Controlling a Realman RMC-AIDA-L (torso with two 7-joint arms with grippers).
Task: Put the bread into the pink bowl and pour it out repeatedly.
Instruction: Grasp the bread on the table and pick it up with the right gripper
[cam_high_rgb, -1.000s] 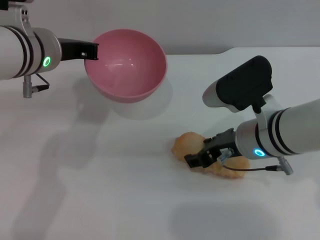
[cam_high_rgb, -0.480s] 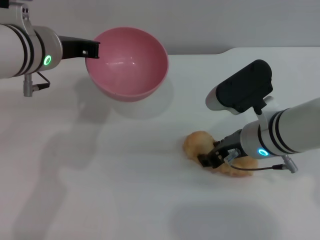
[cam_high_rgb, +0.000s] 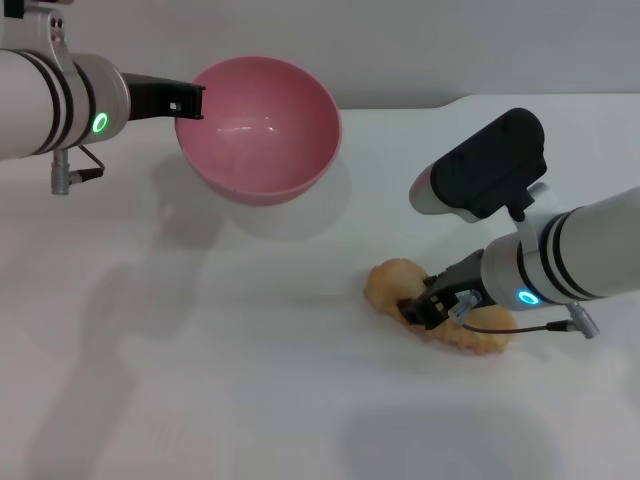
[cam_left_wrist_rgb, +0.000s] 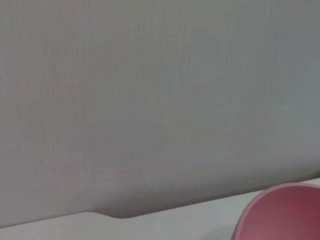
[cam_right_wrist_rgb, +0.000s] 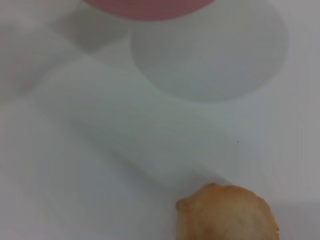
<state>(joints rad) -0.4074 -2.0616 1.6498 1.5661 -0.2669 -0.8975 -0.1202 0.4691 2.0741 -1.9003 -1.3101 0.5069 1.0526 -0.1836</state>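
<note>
The round, glossy pink plastic bowl hangs tilted above the white table, its rim pinched by the left gripper, with its shadow on the surface beneath. Well apart from the bowl, toward the robot's right, the elongated orange-brown toy bread lies on the table. The right gripper is down on the loaf's middle, its fingers closing around it. Bare tabletop lies between bowl and loaf; the table's far edge runs just behind the bowl.

One pink bowl, one bread, two pincers.
</note>
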